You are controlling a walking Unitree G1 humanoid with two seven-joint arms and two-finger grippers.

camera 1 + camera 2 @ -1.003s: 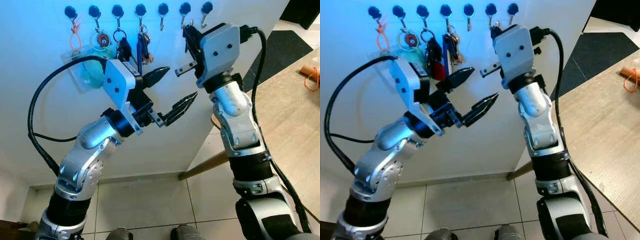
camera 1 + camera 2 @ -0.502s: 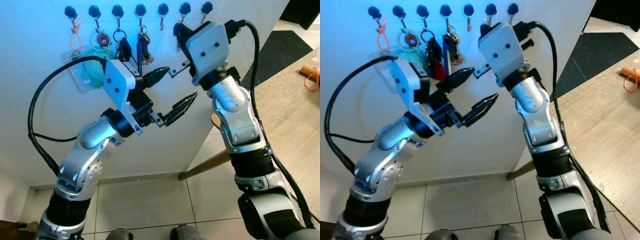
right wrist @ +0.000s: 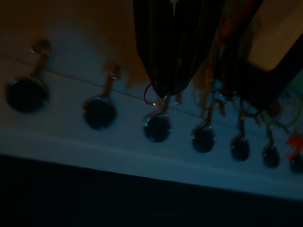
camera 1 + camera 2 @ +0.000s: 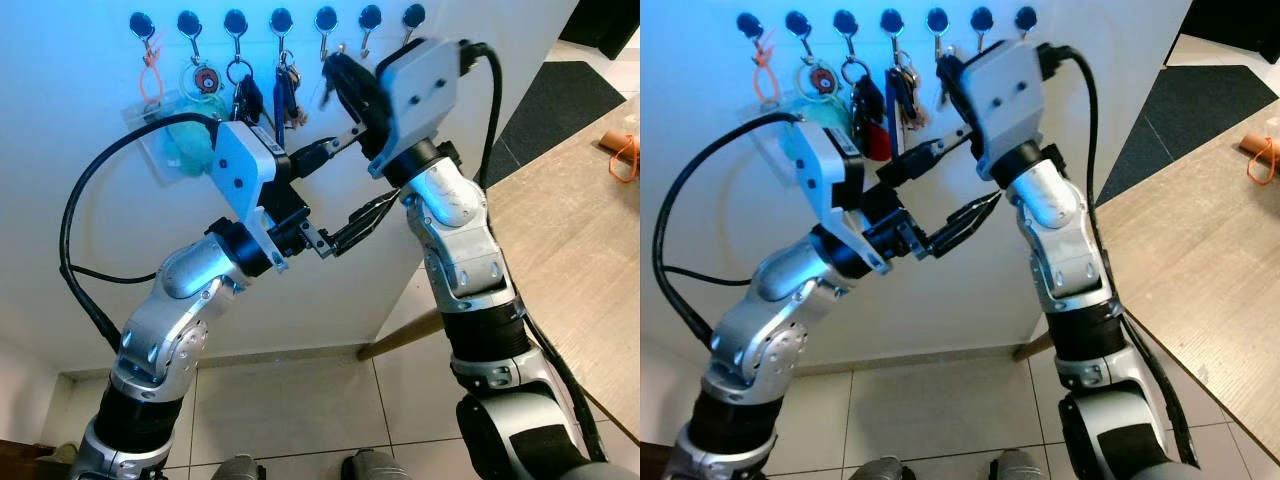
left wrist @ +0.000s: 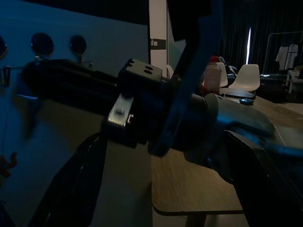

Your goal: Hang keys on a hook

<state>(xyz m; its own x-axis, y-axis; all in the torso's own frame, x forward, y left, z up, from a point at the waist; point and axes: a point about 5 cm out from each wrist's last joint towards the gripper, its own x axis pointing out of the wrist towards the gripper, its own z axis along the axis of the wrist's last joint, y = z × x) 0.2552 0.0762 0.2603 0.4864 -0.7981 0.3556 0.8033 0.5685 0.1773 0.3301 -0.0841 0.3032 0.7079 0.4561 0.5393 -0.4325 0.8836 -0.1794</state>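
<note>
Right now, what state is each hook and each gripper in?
Left gripper: open, empty, below the hooks.
Right gripper: up at the fifth hook from the left, motion-blurred.
Four leftmost hooks: each loaded, keys on the fourth.
Fifth hook: small ring at it; hung or not, cannot tell.
Two rightmost hooks: bare.

A white wall [image 4: 80, 250] faces the camera, tinted blue near its top. The floor [image 4: 300, 410] is laid with pale tiles divided by dark grout lines; a skirting [image 4: 260, 355] runs along the wall base. A wooden table [image 4: 570, 230] stands on the right, with one wooden leg [image 4: 405, 335] slanting down to the floor. A dark mat [image 4: 560, 95] lies beyond the table. In the left wrist view, white chairs [image 5: 248, 78] stand at a table in a dim room.
</note>
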